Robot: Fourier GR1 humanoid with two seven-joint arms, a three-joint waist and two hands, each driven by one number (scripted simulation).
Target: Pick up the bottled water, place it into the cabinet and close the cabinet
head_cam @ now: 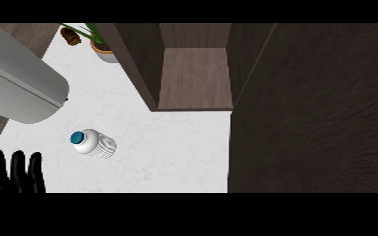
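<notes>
Plainly, the left hand [22, 172] rested at the lower left edge, fingers straight, holding nothing; the right hand was out of sight. The water bottle [94, 143] stood on the counter [170, 150] just beside it, upright, and might tip if nudged off-centre. A grey appliance [29, 87] and potted plant [102, 47] sat behind. Further right, the cabinet [196, 80] stood open, its door [303, 110] projecting, likely crowding any reach.

Potted plant [101, 45], perhaps toaster [26, 87].
</notes>
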